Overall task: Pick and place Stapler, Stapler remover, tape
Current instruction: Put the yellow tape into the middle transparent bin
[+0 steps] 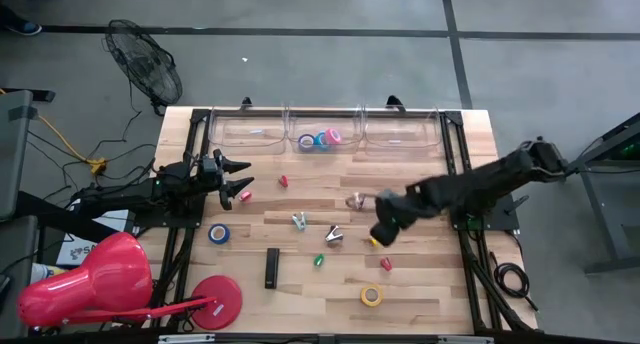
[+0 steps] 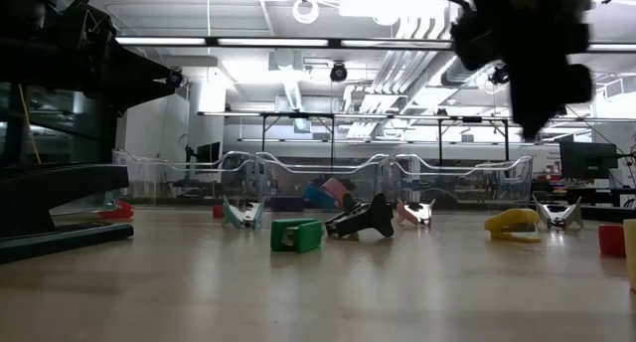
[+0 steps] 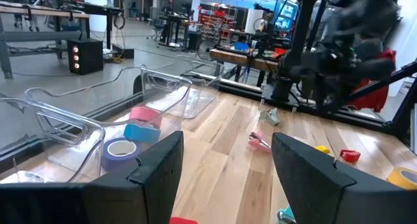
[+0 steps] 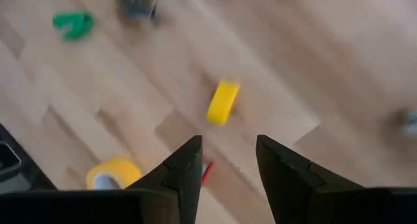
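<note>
The middle clear plastic bin [image 1: 325, 134] at the table's far edge already holds 3 tape rolls [image 1: 320, 139]: purple, blue and pink. Much is left, I'd judge. A blue tape roll [image 1: 218, 233] lies near the left side, a yellow tape roll [image 1: 371, 296] near the front edge, a long black stapler [image 1: 272, 267] in between, and small staple removers in green [image 1: 319, 260], red [image 1: 386, 265] and silver [image 1: 332, 235] are scattered mid-table. The right gripper [image 1: 380, 236] hangs over a small yellow stapler [image 4: 223, 101], fingers spread, holding nothing. The left gripper [image 1: 238, 180] waits at the left side, also unclenched and empty.
</note>
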Robot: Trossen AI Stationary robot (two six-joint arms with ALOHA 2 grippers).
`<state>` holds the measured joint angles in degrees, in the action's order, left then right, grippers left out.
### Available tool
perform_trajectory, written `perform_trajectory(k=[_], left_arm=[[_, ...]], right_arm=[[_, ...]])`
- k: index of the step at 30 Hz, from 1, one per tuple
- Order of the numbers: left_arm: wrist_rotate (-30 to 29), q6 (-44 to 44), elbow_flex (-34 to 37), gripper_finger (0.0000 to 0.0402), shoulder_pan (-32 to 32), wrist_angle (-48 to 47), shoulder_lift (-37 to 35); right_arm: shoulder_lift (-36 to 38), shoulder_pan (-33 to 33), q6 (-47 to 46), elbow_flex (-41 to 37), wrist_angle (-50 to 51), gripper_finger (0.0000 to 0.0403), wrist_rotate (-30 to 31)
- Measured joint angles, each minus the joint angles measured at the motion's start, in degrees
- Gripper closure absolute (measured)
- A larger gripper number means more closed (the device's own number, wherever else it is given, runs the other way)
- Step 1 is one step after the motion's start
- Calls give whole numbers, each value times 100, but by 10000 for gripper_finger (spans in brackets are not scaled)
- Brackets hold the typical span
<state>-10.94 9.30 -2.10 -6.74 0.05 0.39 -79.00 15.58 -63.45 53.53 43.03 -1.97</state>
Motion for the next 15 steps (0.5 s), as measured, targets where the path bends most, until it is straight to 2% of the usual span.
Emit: perform_trajectory(k=[6, 15], left_arm=[[-2, -2, 1, 172, 2, 0, -1], [-2, 0, -1, 172, 0, 0, 1]], right_arm=[[-112, 779, -944, -196, -382, 267, 18], [-502, 1502, -1887, -194, -908, 267, 57]])
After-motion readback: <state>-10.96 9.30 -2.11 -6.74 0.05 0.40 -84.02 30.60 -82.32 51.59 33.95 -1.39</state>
